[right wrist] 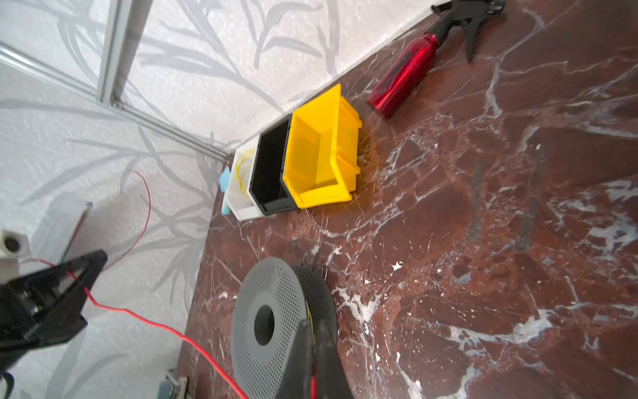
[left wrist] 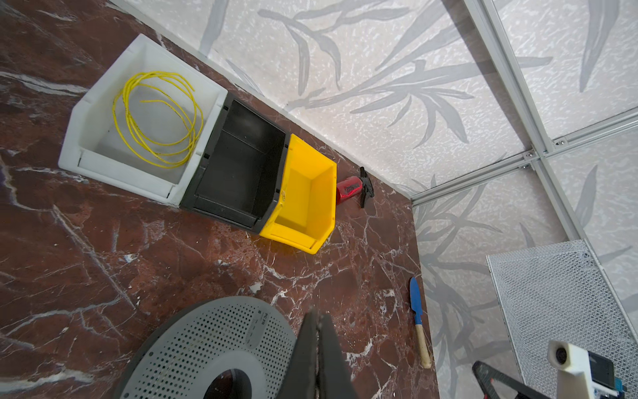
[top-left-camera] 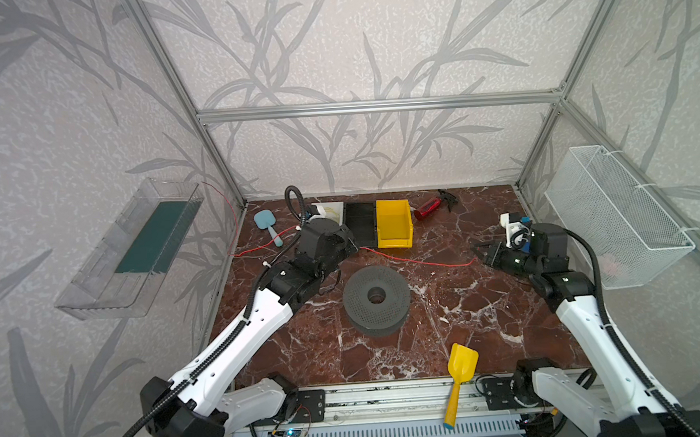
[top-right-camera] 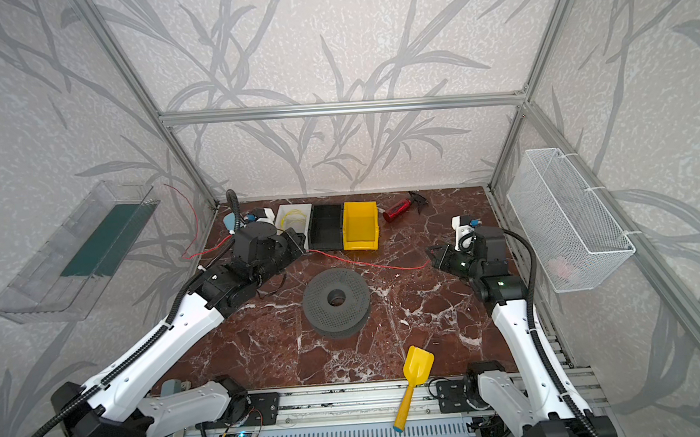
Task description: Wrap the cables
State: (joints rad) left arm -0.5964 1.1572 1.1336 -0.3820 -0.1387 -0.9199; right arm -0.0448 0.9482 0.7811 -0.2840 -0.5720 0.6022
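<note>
The right tool (right wrist: pixel 313 331) is pinched fully shut on a very thin red plastic-coated cable (top-left-camera: pixel 417 260). A sliver of red shows between its closed black fingers. The left tool (left wrist: pixel 317 321) is likewise closed tight, and the right wrist view shows the same red cable passing through its tips.

Between the two tools the cable runs in a low, nearly straight line over the dark red marbled tabletop (top-left-camera: pixel 450 325). It passes just behind a large grey perforated plastic spool (top-left-camera: pixel 357 298) that lies flat. Beyond the left tool it trails to the tabletop's left edge and curves up the patterned wall.

A thin yellow cable (left wrist: pixel 165 162) lies in loose loops inside a white plastic bin (left wrist: pixel 121 169) at the back. A faint yellow line between the spool's discs may be more wire, but blur leaves that unsure.

The red cable looks feather-light, limp and slick, with some spring, so it would likely sag or slip if the tension dropped. A firm pinch close to its end seems the best hold, with the other tool guiding slack toward the spool's core.
</note>
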